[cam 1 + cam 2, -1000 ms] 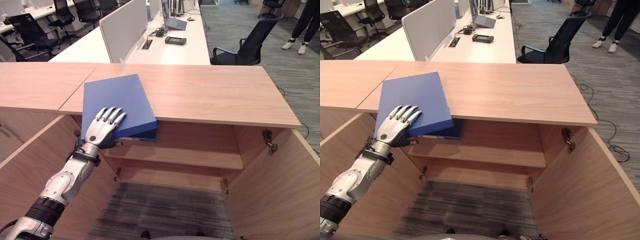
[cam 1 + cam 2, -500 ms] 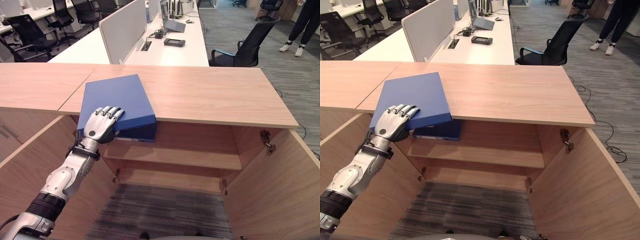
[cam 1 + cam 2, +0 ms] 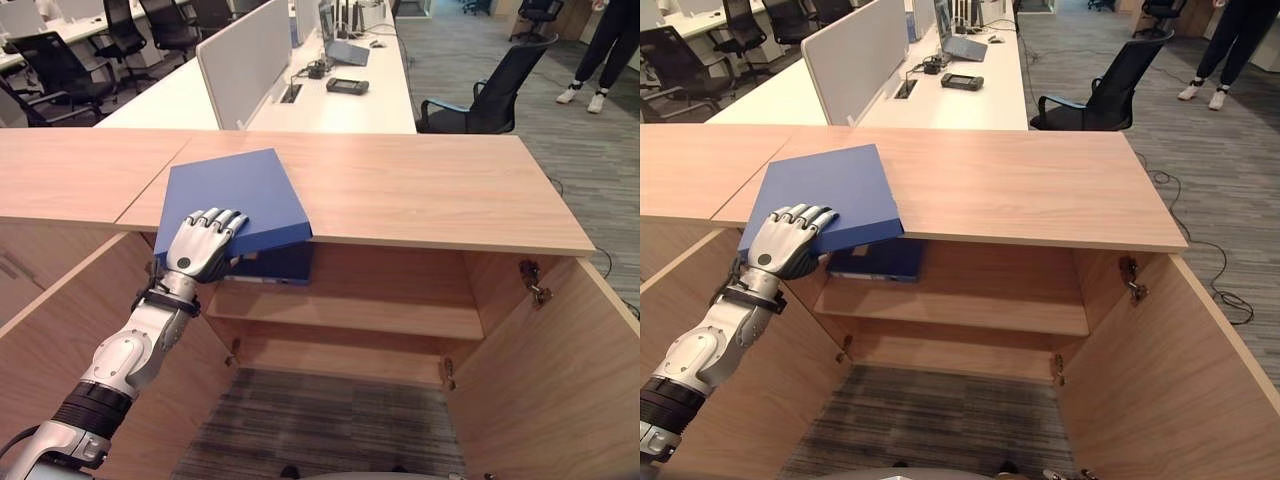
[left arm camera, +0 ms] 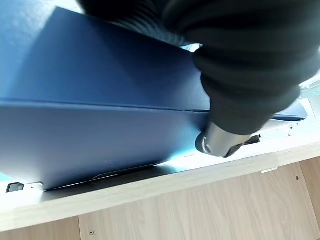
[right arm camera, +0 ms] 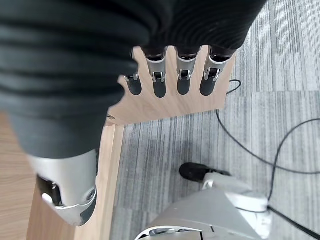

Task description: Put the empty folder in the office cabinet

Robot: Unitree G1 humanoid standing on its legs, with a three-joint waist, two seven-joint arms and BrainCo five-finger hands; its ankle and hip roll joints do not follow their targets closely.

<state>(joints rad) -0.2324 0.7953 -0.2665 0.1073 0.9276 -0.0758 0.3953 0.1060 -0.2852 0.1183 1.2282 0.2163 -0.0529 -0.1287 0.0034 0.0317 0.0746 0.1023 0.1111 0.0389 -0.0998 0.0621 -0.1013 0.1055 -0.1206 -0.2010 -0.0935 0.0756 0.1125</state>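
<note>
**Folder coming off the cabinet top, not yet shelved**

The left hand (image 3: 203, 247) is gripping the near corner of the blue folder (image 3: 235, 195), fingers curling over its cover and the thumb tucking under the overhanging edge, as the left wrist view suggests. The folder is lying on the cabinet top (image 3: 420, 190), at its left end, with the near edge jutting out past the front lip of the cabinet and tilting slightly upward. Just below that lip, on the upper shelf (image 3: 350, 310) inside the cabinet, a second dark blue folder (image 3: 878, 262) is already lying flat at the left end.

The step in hand looks like the pick-up: the folder is being drawn off the top so it can go down into the open cabinet. The next move probably calls for lifting it clear of the front lip, lowering it in front of the opening, and sliding it in level onto the shelf without knocking the folder already there or the open doors (image 3: 560, 370) either side.

Compared with a second ago, the fingers, then lying flatter on the cover, are now curling tighter, and the folder's near edge is sitting a little higher.

The right hand (image 5: 170, 75) is hanging over the floor beside a cabinet door with its fingers straight, holding nothing.
</note>
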